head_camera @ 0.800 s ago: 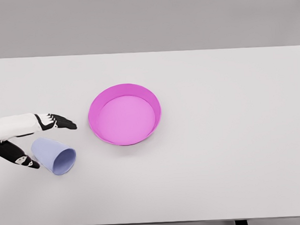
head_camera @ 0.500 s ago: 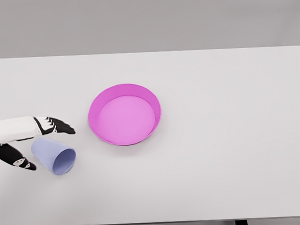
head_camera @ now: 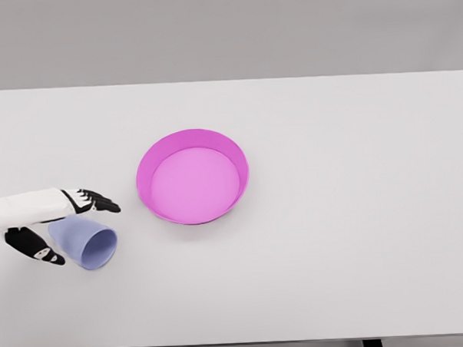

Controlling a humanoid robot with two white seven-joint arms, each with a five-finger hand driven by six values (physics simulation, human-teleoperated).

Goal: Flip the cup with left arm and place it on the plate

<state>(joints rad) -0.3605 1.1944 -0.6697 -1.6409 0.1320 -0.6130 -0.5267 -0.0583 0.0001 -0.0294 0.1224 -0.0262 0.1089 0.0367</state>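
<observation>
I have the left hand (head_camera: 53,223) at the table's (head_camera: 357,237) left edge, fingers (head_camera: 94,201) above and thumb (head_camera: 36,249) below the cup (head_camera: 84,239), spread wide to straddle it, gripping nothing yet. The cup lies on its side, mouth to the right and partly toward me, so I judge this bracket suits a scoop-and-turn. The pink plate (head_camera: 193,177) sits well apart, right of it.

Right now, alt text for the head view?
The left hand straddles a pale blue cup lying on its side on a white table, fingers above it, thumb below, not closed. A pink plate sits empty to the cup's upper right.
</observation>
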